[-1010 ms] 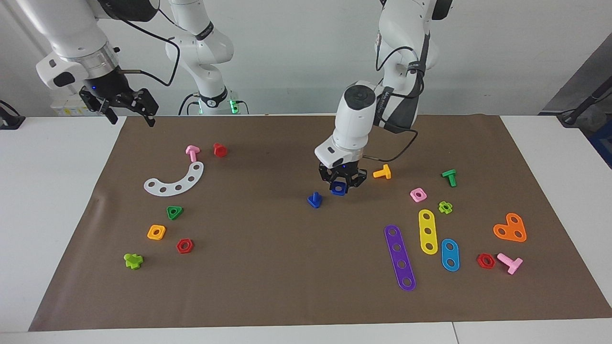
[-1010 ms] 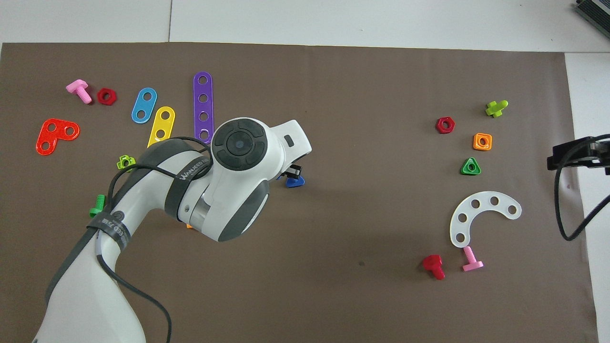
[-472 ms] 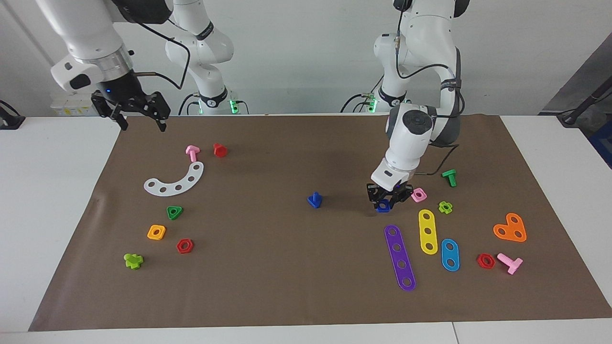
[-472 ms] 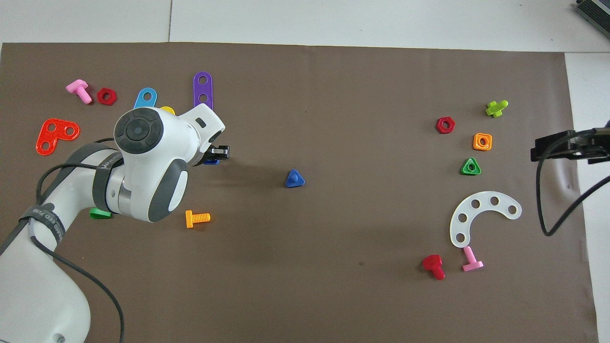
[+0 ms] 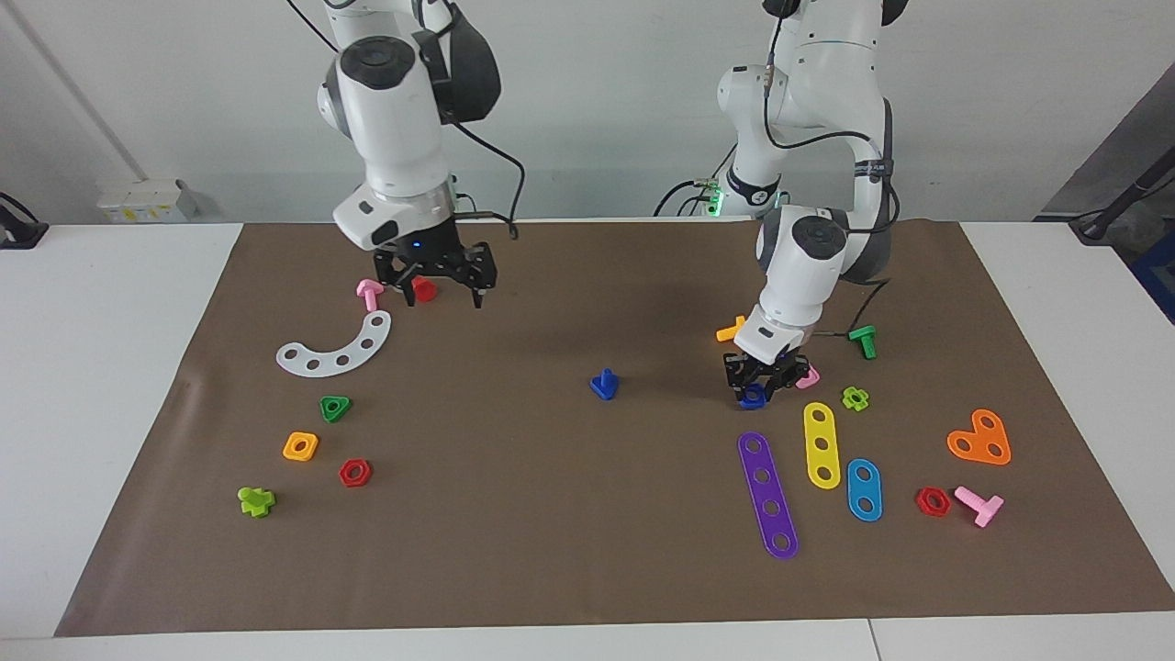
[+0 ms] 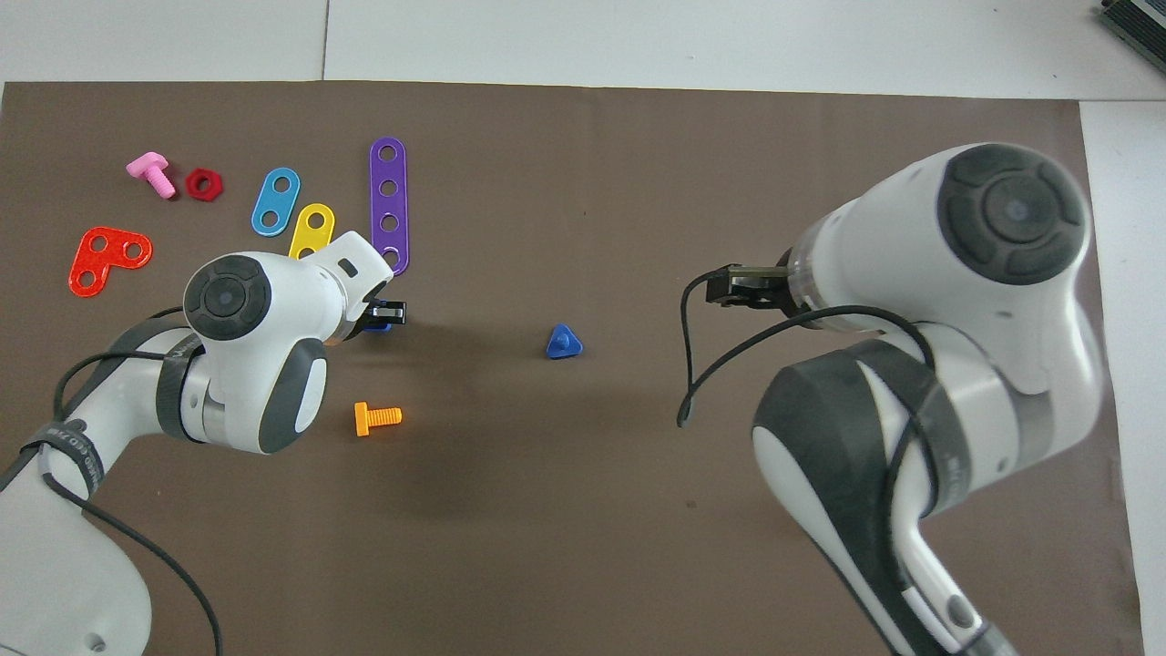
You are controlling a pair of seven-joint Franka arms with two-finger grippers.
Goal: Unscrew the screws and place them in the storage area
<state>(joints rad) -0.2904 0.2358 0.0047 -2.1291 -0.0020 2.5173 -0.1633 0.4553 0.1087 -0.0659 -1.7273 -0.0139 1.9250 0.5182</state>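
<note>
Around the blue bolt (image 5: 603, 385), which stands head-down near the middle of the brown mat (image 5: 551, 551), loose parts lie in two groups. Toward the left arm's end, the storage area (image 5: 854, 441) holds a purple strip (image 5: 767, 494), a yellow strip (image 5: 822, 444), a light-blue strip (image 5: 864, 489), an orange heart plate (image 5: 979, 438), an orange bolt (image 5: 732, 330) and a green bolt (image 5: 863, 341). Toward the right arm's end lie a white curved strip (image 5: 336, 347), a pink bolt (image 5: 369, 293) and a red bolt (image 5: 423, 288). Nothing stands between the blue bolt and either gripper.

A second ago the left gripper (image 5: 755, 393) was just beside the blue bolt with the blue square nut (image 5: 753, 397); it has since carried the nut to the storage area, low over the mat just nearer the robots than the purple strip. The right arm has swung in from the table's edge.

Now the left arm bends down steeply, its fingers clamped on the nut. The right gripper (image 5: 441, 292) hangs pointing down high over bare mat between the blue bolt and the white curved strip, fingers spread apart, holding nothing.
</note>
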